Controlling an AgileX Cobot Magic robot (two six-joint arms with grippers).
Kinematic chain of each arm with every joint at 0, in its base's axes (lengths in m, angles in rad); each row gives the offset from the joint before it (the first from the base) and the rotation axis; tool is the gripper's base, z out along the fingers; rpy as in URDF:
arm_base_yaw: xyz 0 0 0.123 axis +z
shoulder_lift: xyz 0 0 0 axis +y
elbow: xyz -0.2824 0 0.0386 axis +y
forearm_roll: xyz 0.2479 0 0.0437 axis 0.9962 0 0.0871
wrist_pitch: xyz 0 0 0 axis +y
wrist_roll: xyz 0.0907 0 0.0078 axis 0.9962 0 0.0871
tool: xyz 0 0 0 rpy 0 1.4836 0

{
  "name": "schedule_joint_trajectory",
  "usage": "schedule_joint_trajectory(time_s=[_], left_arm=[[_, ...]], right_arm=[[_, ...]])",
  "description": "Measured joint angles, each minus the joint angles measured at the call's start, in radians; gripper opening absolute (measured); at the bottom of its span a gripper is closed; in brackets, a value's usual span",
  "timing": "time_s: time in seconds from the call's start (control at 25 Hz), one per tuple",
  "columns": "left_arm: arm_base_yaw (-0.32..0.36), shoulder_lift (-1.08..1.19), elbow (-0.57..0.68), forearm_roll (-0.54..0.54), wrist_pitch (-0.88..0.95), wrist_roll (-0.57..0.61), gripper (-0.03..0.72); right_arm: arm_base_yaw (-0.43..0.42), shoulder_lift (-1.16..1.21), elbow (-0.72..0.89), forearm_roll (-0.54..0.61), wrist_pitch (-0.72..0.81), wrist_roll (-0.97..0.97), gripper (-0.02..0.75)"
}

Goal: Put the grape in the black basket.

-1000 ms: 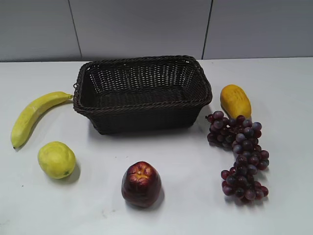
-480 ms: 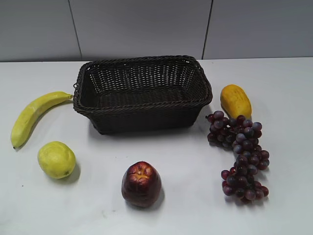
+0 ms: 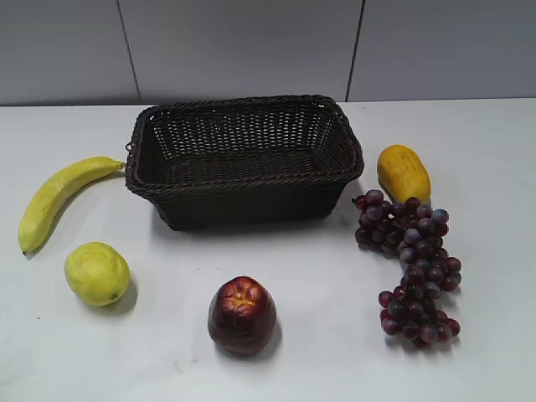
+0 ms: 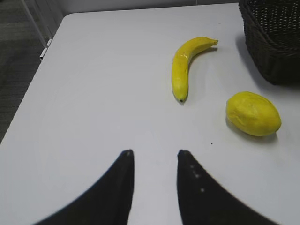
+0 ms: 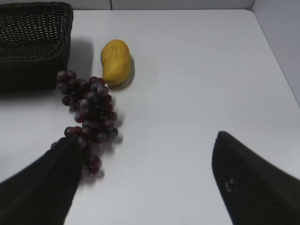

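Note:
The grape, a long dark red-purple bunch, lies on the white table right of the black basket. In the right wrist view the grape lies left of centre, its near end behind the left finger. My right gripper is wide open and empty above the bare table, to the right of the bunch. The basket's corner shows at top left there. My left gripper is open and empty over bare table, far from the grape; the basket's corner is at top right. Neither gripper shows in the exterior view.
A banana and a yellow-green lemon-like fruit lie left of the basket. A dark red apple sits in front. An orange-yellow mango-like fruit lies behind the grape. The table's left edge shows in the left wrist view.

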Motion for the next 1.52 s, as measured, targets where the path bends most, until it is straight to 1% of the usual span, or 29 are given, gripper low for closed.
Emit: schedule_joint_trajectory(time_s=[0.16, 0.24, 0.32, 0.4, 0.48, 0.56, 0.64, 0.76, 0.88, 1.08, 1.28, 1.4, 1.48, 1.52], left_arm=[[0.000, 0.000, 0.000, 0.000, 0.000, 0.000, 0.236], [0.000, 0.000, 0.000, 0.000, 0.000, 0.000, 0.236], [0.000, 0.000, 0.000, 0.000, 0.000, 0.000, 0.236], [0.000, 0.000, 0.000, 0.000, 0.000, 0.000, 0.236], [0.000, 0.000, 0.000, 0.000, 0.000, 0.000, 0.236], [0.000, 0.000, 0.000, 0.000, 0.000, 0.000, 0.236], [0.000, 0.000, 0.000, 0.000, 0.000, 0.000, 0.236], [0.000, 0.000, 0.000, 0.000, 0.000, 0.000, 0.236], [0.000, 0.000, 0.000, 0.000, 0.000, 0.000, 0.236], [0.000, 0.000, 0.000, 0.000, 0.000, 0.000, 0.236], [0.000, 0.000, 0.000, 0.000, 0.000, 0.000, 0.237], [0.000, 0.000, 0.000, 0.000, 0.000, 0.000, 0.237], [0.000, 0.000, 0.000, 0.000, 0.000, 0.000, 0.237], [0.000, 0.000, 0.000, 0.000, 0.000, 0.000, 0.237]], right_arm=[[0.000, 0.209, 0.001, 0.030, -0.234, 0.002, 0.669], [0.000, 0.343, 0.001, 0.034, -0.328, 0.002, 0.668], [0.000, 0.479, -0.003, 0.043, -0.384, 0.000, 0.668], [0.000, 0.613, -0.019, 0.074, -0.406, -0.035, 0.668], [0.011, 0.748, -0.043, 0.136, -0.417, -0.114, 0.668], [0.039, 0.866, -0.075, 0.198, -0.423, -0.180, 0.666], [0.080, 0.985, -0.108, 0.226, -0.443, -0.213, 0.666], [0.148, 1.143, -0.156, 0.237, -0.475, -0.227, 0.666], [0.193, 1.287, -0.214, 0.239, -0.507, -0.231, 0.666], [0.205, 1.496, -0.312, 0.244, -0.531, -0.233, 0.666], [0.206, 1.603, -0.372, 0.256, -0.532, -0.233, 0.660], [0.207, 1.616, -0.377, 0.260, -0.532, -0.234, 0.620], [0.207, 1.624, -0.377, 0.256, -0.529, -0.234, 0.560], [0.207, 1.625, -0.377, 0.255, -0.529, -0.234, 0.515]])
